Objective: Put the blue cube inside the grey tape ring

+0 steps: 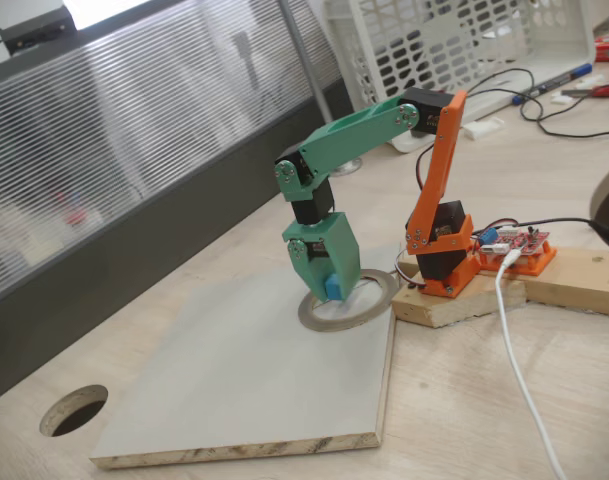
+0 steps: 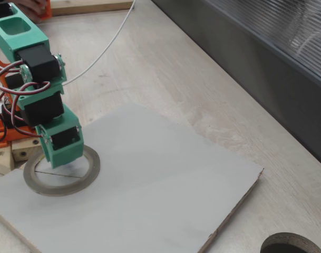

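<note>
Near the centre of a fixed view, the green gripper (image 1: 331, 287) is pointing down over the grey tape ring (image 1: 314, 315), its fingers closed on the blue cube (image 1: 334, 288), which is showing as a small bright patch between them. Whether the cube is touching the white board (image 1: 234, 380) inside the ring cannot be told, since the fingers are covering its underside. The gripper is also hiding the middle of the ring's far arc. In the other fixed view, at centre left, the gripper (image 2: 62, 158) is showing its back and is blocking the cube entirely; the ring (image 2: 70, 185) is lying flat on the board (image 2: 149, 184), its upper arc covered by the gripper. A round hole (image 1: 74, 410) in the table is sitting at lower left, and is cut off at the lower right edge in the other view (image 2: 292, 245).
</note>
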Motion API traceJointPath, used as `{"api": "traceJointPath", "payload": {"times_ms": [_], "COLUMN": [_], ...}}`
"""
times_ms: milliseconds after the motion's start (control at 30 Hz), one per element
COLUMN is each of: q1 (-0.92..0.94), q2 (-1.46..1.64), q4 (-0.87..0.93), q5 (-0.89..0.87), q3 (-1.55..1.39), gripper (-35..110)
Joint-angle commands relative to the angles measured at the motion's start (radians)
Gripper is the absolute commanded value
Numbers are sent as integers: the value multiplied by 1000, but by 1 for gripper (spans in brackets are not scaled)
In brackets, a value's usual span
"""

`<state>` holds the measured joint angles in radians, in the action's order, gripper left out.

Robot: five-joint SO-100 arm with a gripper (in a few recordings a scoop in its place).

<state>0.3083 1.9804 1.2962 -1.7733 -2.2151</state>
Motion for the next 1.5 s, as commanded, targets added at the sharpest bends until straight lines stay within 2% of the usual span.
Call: {"api": "traceJointPath", "payload": {"times_ms": [0,533,1100,1233,1467], "q1": [5,5,5,5,5], "q2": [35,35,28,29,32], "q4": [38,29,146,147,147], "q5": [-15,-6,-6,-8,-9], "q3": [-3,14,49,46,49], "gripper": [-1,1,60,67,67]}}
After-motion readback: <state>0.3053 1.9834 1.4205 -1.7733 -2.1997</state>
